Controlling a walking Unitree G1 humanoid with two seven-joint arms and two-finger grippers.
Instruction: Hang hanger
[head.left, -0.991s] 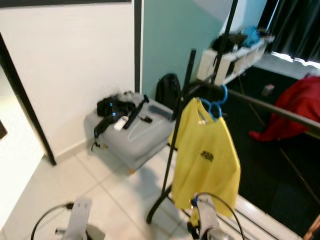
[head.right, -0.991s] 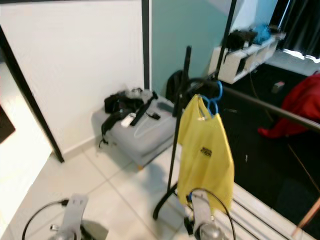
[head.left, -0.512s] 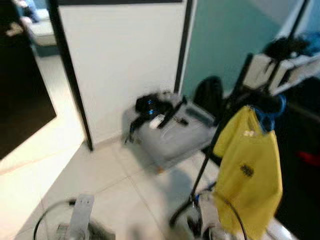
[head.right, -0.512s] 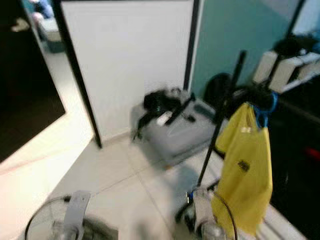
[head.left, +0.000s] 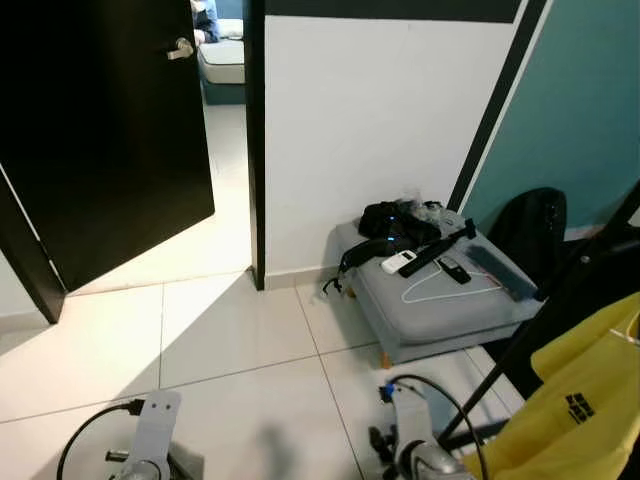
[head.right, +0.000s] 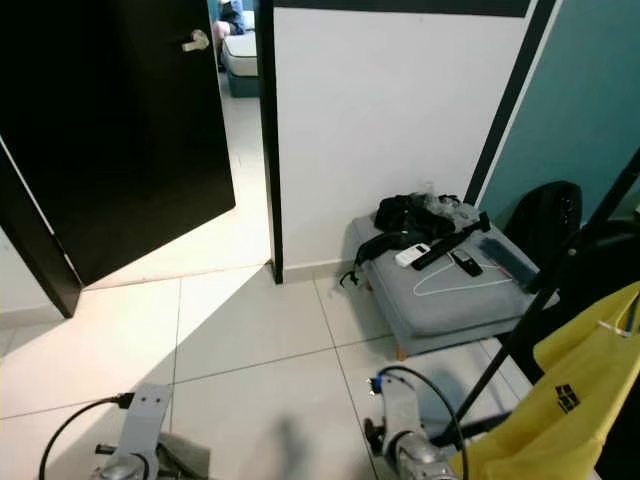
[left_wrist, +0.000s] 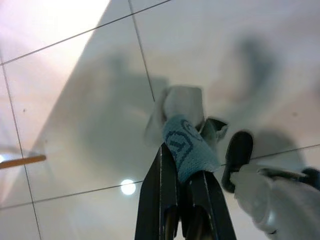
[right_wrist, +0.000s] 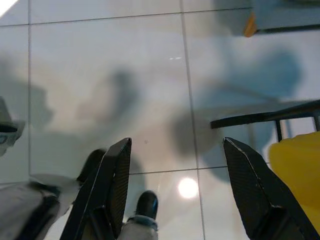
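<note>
A white wire hanger (head.left: 440, 292) lies on a grey ottoman (head.left: 430, 325) by the wall. At the right edge a yellow shirt (head.left: 575, 410) hangs from a black clothes rack (head.left: 545, 330). Both arms hang low towards the floor tiles. My left gripper (left_wrist: 182, 175) is shut on a grey and blue sock-like cloth (left_wrist: 187, 147). The right gripper (right_wrist: 177, 142) is open, its fingers (right_wrist: 112, 185) wide apart above bare tile, with the shirt's edge (right_wrist: 297, 175) and the rack's foot (right_wrist: 260, 117) beside it.
A black door (head.left: 100, 130) stands ajar at the left, leading to another room. On the ottoman lie black straps, a remote and a dark stick (head.left: 435, 250). A black backpack (head.left: 530, 225) leans on the teal wall. The robot's feet (right_wrist: 145, 207) stand on white tiles (head.left: 230, 330).
The camera has swung left: the door has come into view, and the rack with the yellow shirt has slid to the right edge. Both arms still hang low.
</note>
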